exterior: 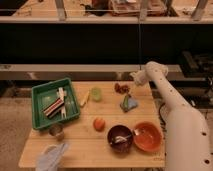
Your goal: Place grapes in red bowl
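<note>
Now gripper (135,77) jaws apart, nr grapes (121,88): sm dark-red bumpy cluster.

Claw (135,76) hovers near grapes (121,88), jaws spread.

Gripper (135,76) at the table's (87,150) far edge, jaws apart, near grapes (121,88). Blue sponge lies between grapes and red bowl (147,136). Maroon bowl (120,139) crowds its left side.

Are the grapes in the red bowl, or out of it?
Out: the grapes lie on the table, apart from the red bowl; the gripper hangs near them.
</note>
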Available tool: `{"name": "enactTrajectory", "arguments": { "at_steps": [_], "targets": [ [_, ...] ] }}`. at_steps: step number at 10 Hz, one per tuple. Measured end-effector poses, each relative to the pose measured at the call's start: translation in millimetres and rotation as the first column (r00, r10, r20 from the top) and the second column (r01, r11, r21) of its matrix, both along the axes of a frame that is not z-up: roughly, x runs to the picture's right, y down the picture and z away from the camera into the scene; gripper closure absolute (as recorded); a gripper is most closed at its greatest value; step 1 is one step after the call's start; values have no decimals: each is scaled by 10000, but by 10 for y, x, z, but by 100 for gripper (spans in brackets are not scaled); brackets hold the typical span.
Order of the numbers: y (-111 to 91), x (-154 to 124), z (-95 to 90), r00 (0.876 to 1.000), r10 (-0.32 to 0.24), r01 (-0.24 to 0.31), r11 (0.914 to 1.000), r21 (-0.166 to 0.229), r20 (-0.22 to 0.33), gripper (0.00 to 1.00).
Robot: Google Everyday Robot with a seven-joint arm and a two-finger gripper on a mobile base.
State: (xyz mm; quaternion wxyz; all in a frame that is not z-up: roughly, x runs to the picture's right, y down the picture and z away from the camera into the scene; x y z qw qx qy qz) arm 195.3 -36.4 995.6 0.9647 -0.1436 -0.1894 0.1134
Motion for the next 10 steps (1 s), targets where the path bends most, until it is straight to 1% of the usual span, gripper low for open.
{"name": "enactTrajectory", "arguments": {
  "at_steps": [4, 5, 7, 8, 10],
  "targets": [
    [107, -35, 150, 9988, -442, 446, 9988, -205, 207, 21],
    [136, -69, 198, 9978, -589, 598, 9978, -294, 308, 29],
    [183, -95, 261, 9957, -808, 828, 9956, -448, 463, 47],
    [195, -90, 286, 9947, -891, 918, 9945, -512, 512, 59],
    [201, -63, 297, 9934, -986, 1020, 9930, -594, 588, 80]
  ]
}}
